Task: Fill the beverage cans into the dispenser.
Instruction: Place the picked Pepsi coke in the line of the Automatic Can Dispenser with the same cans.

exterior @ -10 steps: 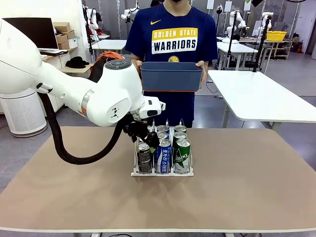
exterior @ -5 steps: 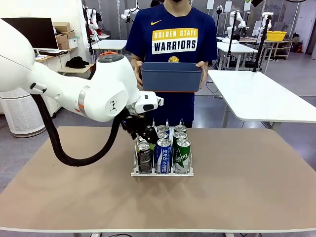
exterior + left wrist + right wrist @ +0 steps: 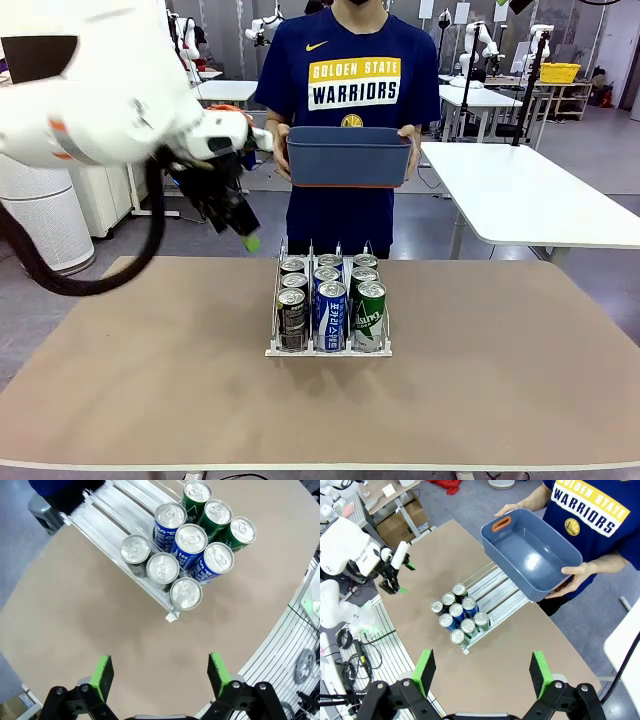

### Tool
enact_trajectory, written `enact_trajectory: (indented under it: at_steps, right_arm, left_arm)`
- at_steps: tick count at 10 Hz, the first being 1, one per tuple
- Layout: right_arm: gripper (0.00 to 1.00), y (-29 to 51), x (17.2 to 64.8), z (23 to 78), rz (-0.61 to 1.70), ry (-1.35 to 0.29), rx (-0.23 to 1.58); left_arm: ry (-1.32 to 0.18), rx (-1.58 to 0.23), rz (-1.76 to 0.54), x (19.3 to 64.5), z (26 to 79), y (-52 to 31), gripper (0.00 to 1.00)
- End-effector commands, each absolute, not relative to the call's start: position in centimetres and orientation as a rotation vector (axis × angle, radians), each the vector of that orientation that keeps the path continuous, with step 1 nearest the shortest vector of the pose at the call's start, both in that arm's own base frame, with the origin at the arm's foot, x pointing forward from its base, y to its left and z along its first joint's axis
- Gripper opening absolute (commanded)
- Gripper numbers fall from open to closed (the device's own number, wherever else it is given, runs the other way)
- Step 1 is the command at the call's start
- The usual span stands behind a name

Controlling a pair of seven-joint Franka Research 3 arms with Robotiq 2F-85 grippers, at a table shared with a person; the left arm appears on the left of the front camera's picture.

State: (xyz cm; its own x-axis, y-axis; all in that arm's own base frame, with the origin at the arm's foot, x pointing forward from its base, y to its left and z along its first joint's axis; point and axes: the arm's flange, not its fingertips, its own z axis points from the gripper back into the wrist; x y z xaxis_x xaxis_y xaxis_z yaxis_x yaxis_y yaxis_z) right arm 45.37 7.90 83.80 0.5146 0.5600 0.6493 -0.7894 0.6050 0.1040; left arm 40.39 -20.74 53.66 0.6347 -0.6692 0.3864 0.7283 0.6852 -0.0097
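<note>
White wire dividers of the dispenser point(image 3: 328, 345) hold nine beverage cans point(image 3: 331, 300) in three rows near the middle of a tan table point(image 3: 500, 380), seen from the front: black ones in the lane on the robot's left, blue in the centre, green on the right. All stand upright with silver tops showing, packed toward the rack's near end, while the far stretch of each lane lies bare in the right wrist view.

Raised above the table's far left part, the left gripper point(image 3: 238, 228) hangs well apart from the rack, up and to its left, its fingers spread with nothing between them. From that arm's wrist camera the green fingertips point(image 3: 102, 672) frame bare tabletop, and the cans point(image 3: 187, 542) sit farther along, beyond the tips and clear of them.

High over the scene, the right gripper point(image 3: 482, 672) also stands wide and empty, the dispenser point(image 3: 485, 600) far beneath it and roughly between its two pads.

Across the table a person in a navy shirt holds a dark blue tub point(image 3: 347, 155) in both hands at chest height; seen from above, the tub point(image 3: 530, 550) looks empty, though its far corner is partly shadowed
</note>
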Motion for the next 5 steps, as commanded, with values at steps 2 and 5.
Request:
enact_trajectory:
  at_steps: [2,5]
  right_arm:
    - [1.00,8.0,45.2,83.8,0.832,-0.607,0.423]
    - [1.00,8.0,45.2,83.8,0.832,-0.607,0.423]
  left_arm:
    - [-0.481,-0.207,-0.871,40.2,61.1,-16.8,1.00]
    - [-0.684,-0.190,-0.840,39.7,69.3,-14.9,1.00]
